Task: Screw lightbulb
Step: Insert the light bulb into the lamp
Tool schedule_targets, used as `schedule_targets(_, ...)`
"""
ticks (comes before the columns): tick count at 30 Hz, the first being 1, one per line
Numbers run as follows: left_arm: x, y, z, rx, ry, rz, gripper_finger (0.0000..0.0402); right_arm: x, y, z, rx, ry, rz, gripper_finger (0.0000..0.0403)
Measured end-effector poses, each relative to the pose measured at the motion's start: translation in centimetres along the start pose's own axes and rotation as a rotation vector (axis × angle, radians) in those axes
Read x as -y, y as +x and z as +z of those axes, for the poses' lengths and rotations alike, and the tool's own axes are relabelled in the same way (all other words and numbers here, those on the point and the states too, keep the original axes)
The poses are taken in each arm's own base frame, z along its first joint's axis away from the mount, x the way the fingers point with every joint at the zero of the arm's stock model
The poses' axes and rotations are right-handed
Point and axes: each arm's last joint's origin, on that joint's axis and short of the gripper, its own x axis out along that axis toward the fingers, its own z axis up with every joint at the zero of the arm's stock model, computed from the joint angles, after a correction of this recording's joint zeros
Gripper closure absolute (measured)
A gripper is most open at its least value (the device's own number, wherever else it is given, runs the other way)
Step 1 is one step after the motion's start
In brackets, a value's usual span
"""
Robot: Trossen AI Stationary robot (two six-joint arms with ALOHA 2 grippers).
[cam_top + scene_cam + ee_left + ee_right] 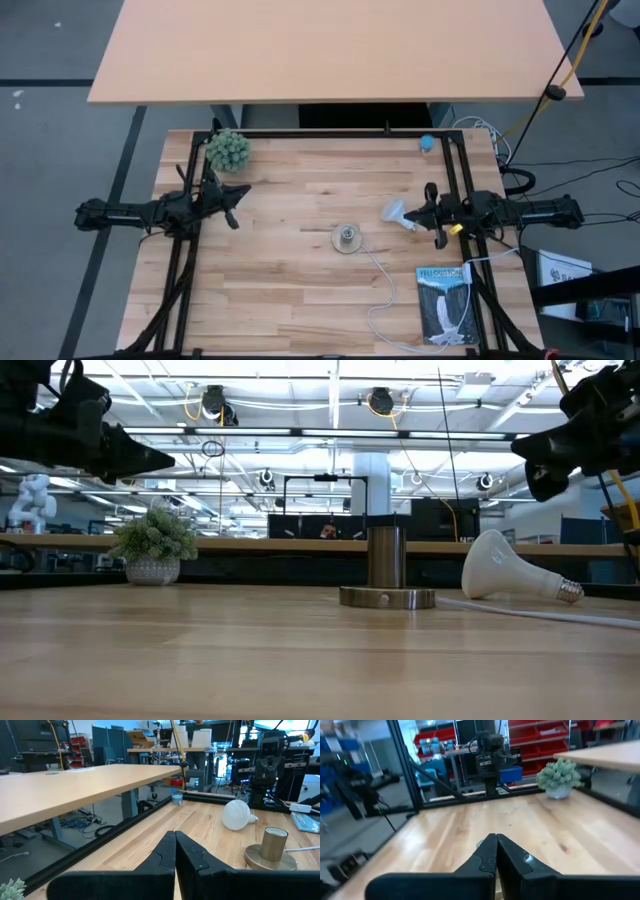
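The white lightbulb [396,212] lies on its side on the wooden table, right of the round metallic socket [347,238]. Its globe rests on the wood and its silvery screw base [569,592] points toward the table's right edge. It also shows in the left wrist view [236,814]. The socket [387,574] stands upright on its disc, with a white cord [378,290] running toward the near edge. My right gripper [428,216] is shut and empty, raised above the table just right of the bulb. My left gripper [234,208] is shut and empty, raised at the table's left.
A small potted plant [228,150] stands at the far left. A small blue object [427,143] sits at the far right. A blue booklet [443,303] lies at the near right. A black frame rail runs along the far edge. Bare wood lies between the arms.
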Motion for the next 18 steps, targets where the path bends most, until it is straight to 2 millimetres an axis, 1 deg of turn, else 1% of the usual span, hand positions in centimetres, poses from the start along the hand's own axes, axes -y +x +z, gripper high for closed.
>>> schedule_targets(6,0.00,0.00,0.00,0.000,0.000,0.000,0.0401,0.00,0.00,0.01,0.001,0.067,0.001,0.0403)
schedule_targets(14,0.00,0.00,-0.01,-0.001,0.000,0.000,0.0401,0.01,0.00,0.02,0.002,0.069,-0.003,0.0403)
schedule_targets(16,0.00,0.00,0.00,0.000,0.000,0.000,0.0401,0.08,0.00,0.04,0.009,0.075,-0.029,0.0403)
schedule_targets(18,0.00,0.00,0.00,0.000,0.000,0.000,0.0401,0.26,-0.02,0.23,0.042,0.068,-0.097,0.0403)
